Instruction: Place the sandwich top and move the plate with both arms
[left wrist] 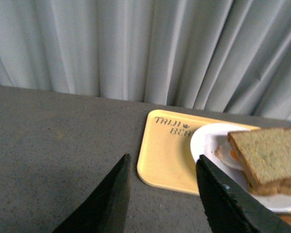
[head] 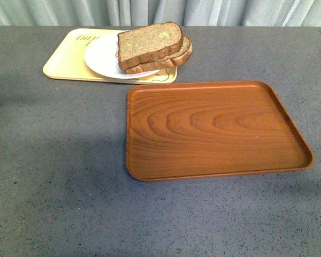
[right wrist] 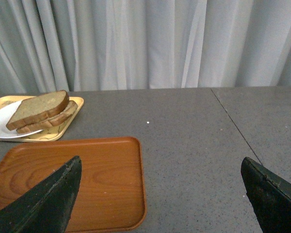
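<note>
We see the squarish brown wholemeal sandwich top (head: 150, 43) lying on a smaller brown bread slice (head: 176, 58), the pair stacked on the plain round white plate (head: 100, 58) with part of the stack reaching past the plate's rim. That plate sits on the pale yellow rectangular tray with printed lettering (head: 67, 61), which lies near the far edge of the grey speckled table (head: 59, 176), left of centre. Just in front of the yellow tray, and reaching toward the table's right edge, lies the brown wood-grain tray (head: 214, 128), with nothing on it. In the front view we see neither arm. From the left wrist we have the left gripper (left wrist: 162, 194) with its black jaws spread apart, gripping nothing, above the table beside the yellow tray's near corner. From the right wrist, the right gripper (right wrist: 160, 194) shows its jaws spread wide, over the wood-grain tray's edge and bare table. Pale grey curtains (right wrist: 145, 43) hang beyond the far edge.
</note>
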`<state>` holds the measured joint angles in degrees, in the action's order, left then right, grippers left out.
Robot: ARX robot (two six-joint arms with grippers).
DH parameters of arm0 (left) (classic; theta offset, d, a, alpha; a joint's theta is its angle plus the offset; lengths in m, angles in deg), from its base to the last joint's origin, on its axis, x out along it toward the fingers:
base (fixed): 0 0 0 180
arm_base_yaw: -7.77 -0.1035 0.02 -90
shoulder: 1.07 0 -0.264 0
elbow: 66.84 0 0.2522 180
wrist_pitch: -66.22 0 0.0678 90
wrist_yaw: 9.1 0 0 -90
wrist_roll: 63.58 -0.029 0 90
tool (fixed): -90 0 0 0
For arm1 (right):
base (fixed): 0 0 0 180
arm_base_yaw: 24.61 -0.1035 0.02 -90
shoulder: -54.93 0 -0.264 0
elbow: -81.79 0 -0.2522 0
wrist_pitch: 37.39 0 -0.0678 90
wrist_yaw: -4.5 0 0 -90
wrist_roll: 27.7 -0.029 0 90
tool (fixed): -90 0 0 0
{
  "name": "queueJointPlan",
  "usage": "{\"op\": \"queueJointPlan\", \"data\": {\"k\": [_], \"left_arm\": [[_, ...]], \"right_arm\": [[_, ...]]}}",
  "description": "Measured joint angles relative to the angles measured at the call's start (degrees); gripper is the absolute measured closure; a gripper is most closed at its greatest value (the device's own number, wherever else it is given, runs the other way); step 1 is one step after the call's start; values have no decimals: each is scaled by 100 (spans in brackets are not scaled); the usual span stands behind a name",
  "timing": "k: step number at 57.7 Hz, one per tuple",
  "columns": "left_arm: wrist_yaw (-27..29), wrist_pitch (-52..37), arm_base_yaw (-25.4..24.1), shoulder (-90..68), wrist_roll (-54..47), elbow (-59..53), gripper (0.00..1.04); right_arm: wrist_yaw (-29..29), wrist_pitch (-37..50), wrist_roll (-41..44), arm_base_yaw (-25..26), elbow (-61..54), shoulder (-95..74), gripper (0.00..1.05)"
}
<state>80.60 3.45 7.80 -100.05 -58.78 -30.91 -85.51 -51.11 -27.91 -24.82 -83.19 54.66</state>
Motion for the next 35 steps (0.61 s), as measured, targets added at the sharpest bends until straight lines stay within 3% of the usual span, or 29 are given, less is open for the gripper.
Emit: {"op": "queueJointPlan", "data": {"k": [11, 24, 35], "left_arm": [[22, 179, 0, 861, -319, -719, 104], [24, 699, -2, 2006, -393, -1377, 103], [31, 1930, -2, 3580, -413, -1672, 103]], "right_arm": [[2, 0, 0, 0, 0, 0, 9], [2, 0, 0, 0, 0, 0, 9], [2, 0, 0, 0, 0, 0, 9]]}}
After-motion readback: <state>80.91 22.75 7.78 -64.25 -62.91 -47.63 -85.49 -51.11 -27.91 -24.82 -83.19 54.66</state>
